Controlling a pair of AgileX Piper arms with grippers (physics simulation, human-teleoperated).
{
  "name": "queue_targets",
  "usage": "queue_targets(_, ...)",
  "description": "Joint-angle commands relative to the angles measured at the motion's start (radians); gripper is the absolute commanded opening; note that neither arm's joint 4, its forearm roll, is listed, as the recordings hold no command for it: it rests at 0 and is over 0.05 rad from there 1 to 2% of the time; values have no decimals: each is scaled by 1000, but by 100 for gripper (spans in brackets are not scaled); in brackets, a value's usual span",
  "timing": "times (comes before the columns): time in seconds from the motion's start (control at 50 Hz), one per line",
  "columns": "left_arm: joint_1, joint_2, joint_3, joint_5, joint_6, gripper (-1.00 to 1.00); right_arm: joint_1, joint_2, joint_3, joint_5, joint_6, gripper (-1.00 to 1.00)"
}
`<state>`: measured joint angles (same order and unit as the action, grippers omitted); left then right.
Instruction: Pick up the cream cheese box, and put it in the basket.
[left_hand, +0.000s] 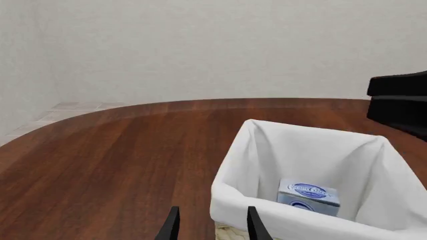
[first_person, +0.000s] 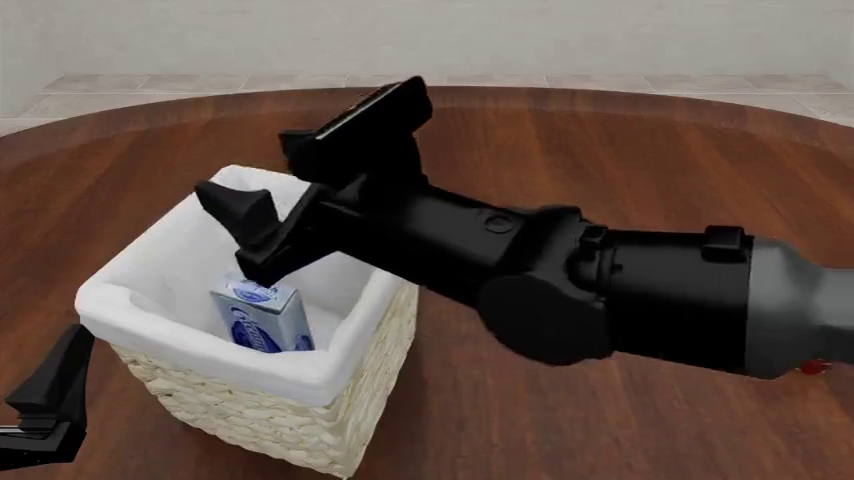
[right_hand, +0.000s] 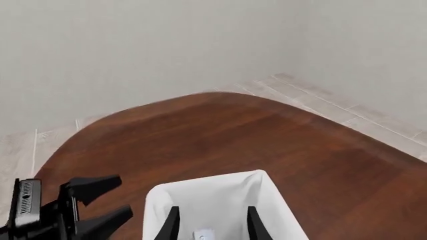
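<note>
The cream cheese box (first_person: 264, 315) stands inside the basket (first_person: 267, 420), against its white liner; it also shows in the left wrist view (left_hand: 308, 197), and a sliver of it in the right wrist view (right_hand: 203, 234). My right gripper (first_person: 227, 232) is open and empty, hanging just above the basket's opening, over the box. My left gripper (first_person: 40, 410) is open and empty, low beside the basket's near left corner. In the left wrist view, the left gripper (left_hand: 212, 227) points at the basket's liner (left_hand: 233, 195). In the right wrist view, the right gripper (right_hand: 212, 227) looks down into the basket (right_hand: 200, 192).
The brown wooden table (first_person: 601, 150) curves away at its far edge, with a tiled floor and pale wall behind. The bulky right arm (first_person: 601, 290) stretches across the table from the right. The left gripper (right_hand: 93, 202) shows in the right wrist view.
</note>
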<state>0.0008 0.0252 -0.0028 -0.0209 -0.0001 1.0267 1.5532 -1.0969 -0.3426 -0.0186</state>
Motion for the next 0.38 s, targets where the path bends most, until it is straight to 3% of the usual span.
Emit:
queue_targets(0.02, 0, 0, 0, 0, 0, 100, -30, -175, 141, 4, 2, 100)
queue_targets(0.24, 0, 0, 0, 0, 0, 100, -63, -401, 356, 14, 49, 100)
queue_targets(0.38, 0, 0, 0, 0, 0, 100, -149, -650, 519, 28, 98, 100)
